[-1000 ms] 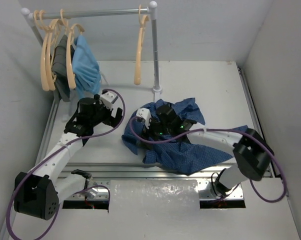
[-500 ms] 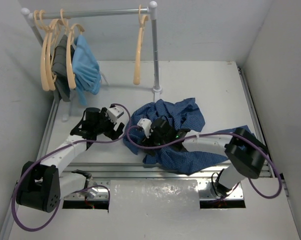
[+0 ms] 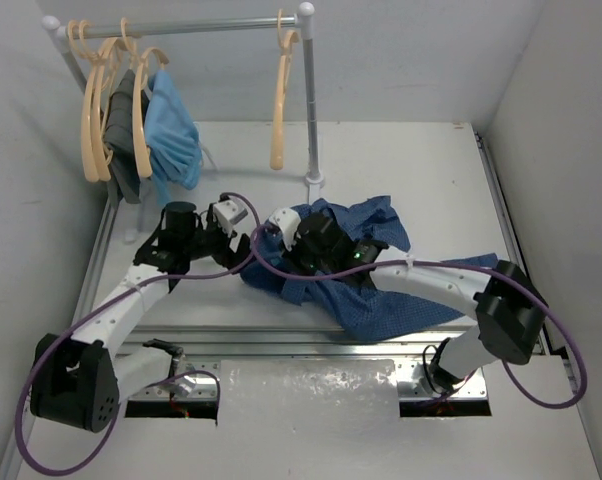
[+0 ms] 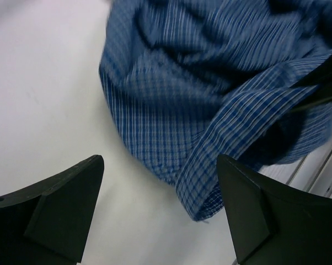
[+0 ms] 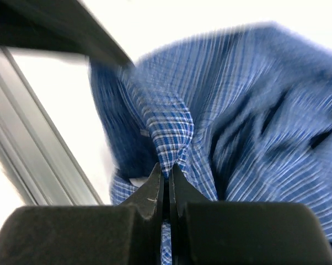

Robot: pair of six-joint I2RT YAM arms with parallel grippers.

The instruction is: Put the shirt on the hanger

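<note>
Right hand (image 5: 166,185) shifted left, pinching shirt (image 5: 237,110) fold, left hand (image 4: 158,182) beside

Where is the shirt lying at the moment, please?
In the top view the shirt lies crumpled on the table, centre-right, near the rack's post; the right gripper pinches a fold.

Shirt (image 3: 381,225) on table (image 3: 421,170) ctr; hanger (image 3: 280,110) on rail (image 3: 201,27) behind it.

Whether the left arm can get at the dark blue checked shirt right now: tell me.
Probably yes: the open left gripper hovers beside the dark blue checked shirt, with nothing between them.
</note>
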